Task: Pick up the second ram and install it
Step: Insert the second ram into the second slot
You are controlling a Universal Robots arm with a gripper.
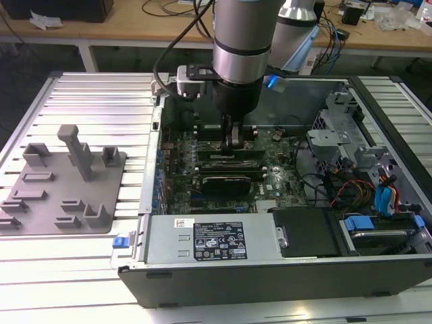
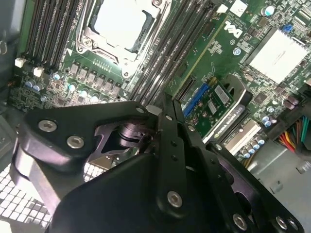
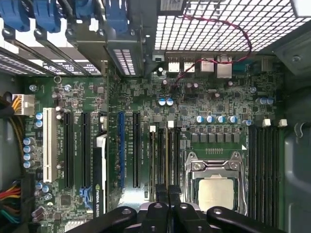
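In the exterior view we see the grey fixture plate (image 1: 64, 182) at nine o'clock of the open computer case (image 1: 270, 283), and the gripper (image 1: 235, 143) lowered toward ten o'clock of the case's middle, its jaws pressed together with no gap at the second ram (image 2: 197, 58), which is held above the slots beside the processor socket (image 3: 214, 191).

Setting: electronics lab or workshop, with slotted aluminium table (image 1: 81, 94), opened desktop computer case (image 1: 283, 287), grey fixture plate (image 1: 111, 196), and cable-strewn wooden workbench (image 1: 135, 30) behind.
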